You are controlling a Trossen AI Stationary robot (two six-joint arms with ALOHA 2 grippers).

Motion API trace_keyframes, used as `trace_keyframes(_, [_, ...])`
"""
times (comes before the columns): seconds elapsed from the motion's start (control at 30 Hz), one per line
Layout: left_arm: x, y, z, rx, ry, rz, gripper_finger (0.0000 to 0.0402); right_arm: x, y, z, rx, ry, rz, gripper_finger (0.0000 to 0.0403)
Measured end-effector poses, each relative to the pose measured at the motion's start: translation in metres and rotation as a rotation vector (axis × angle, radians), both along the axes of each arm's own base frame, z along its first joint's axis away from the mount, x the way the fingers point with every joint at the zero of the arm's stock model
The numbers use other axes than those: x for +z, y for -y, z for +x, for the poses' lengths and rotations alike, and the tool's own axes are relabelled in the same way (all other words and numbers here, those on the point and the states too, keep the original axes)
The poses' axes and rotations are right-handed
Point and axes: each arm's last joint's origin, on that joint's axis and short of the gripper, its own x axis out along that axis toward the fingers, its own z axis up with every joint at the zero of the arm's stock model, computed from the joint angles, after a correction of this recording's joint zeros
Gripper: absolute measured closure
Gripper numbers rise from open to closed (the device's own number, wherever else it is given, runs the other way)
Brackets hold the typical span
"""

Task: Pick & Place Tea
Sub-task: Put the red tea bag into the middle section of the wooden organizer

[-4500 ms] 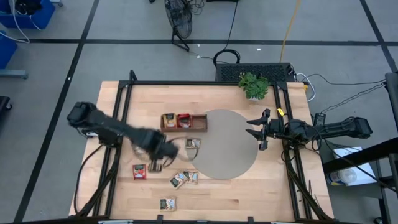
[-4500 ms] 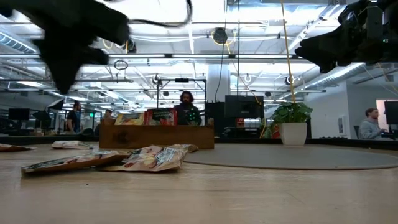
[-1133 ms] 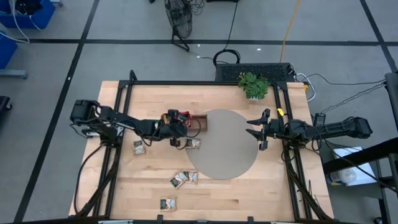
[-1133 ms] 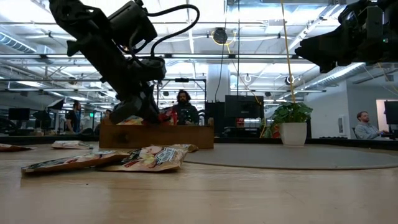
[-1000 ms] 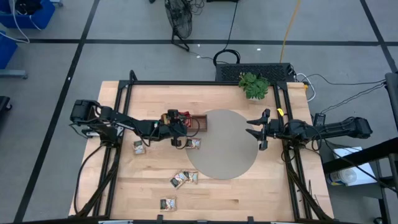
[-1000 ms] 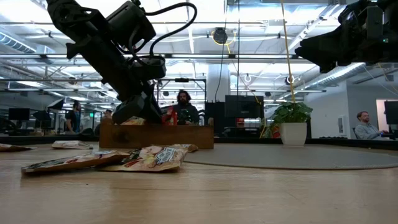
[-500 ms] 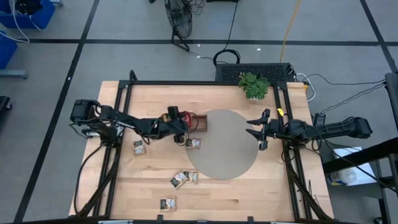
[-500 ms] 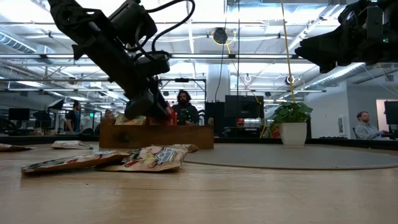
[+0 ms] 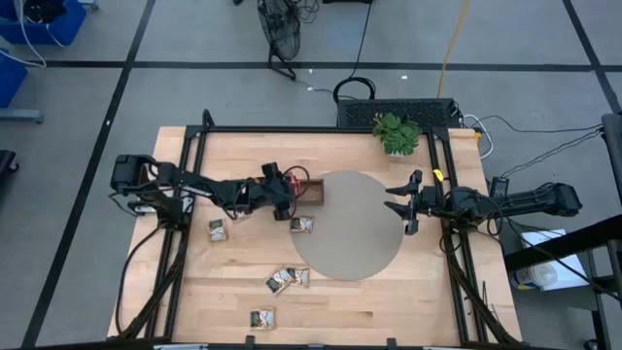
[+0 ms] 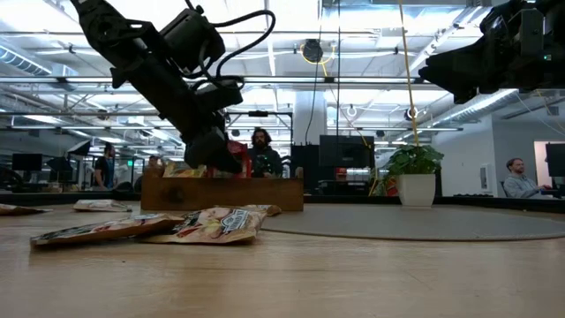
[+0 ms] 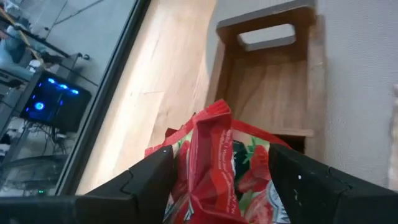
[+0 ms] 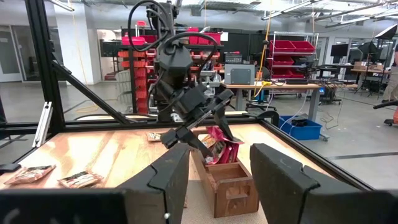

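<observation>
Tea sachet [image 11: 214,163], red, stands in the wooden tray [image 9: 313,191]; your left end effector [image 9: 284,198] sits spread around it. Right end effector [image 9: 397,204] hangs spread, well apart from the tray.

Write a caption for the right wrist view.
Left end effector open above red tea sachets in the wooden tray.

Red sachets [image 11: 214,165] between claw fingers [image 11: 146,180]

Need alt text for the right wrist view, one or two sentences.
The left pincer hangs open over a wooden tray, with a red tea sachet standing in the tray between its fingers. More sachets lie flat on the table beyond.
</observation>
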Motion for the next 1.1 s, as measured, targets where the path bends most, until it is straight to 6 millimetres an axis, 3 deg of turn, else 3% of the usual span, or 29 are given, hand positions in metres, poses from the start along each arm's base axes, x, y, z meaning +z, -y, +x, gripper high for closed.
trace_keyframes(0.27, [0.001,0.007,0.001,-0.023,-0.007,0.031,0.0144,0.0,0.0,0.0,0.0,0.0,0.0,0.0248])
trace_keyframes(0.7, [0.006,0.02,0.003,-0.045,-0.046,0.232,0.0144,0.0,0.0,0.0,0.0,0.0,0.0,0.0248])
trace_keyframes(1.1, [0.01,0.026,0.006,-0.059,0.001,0.25,0.0144,0.0,0.0,0.0,0.0,0.001,0.0,0.0248])
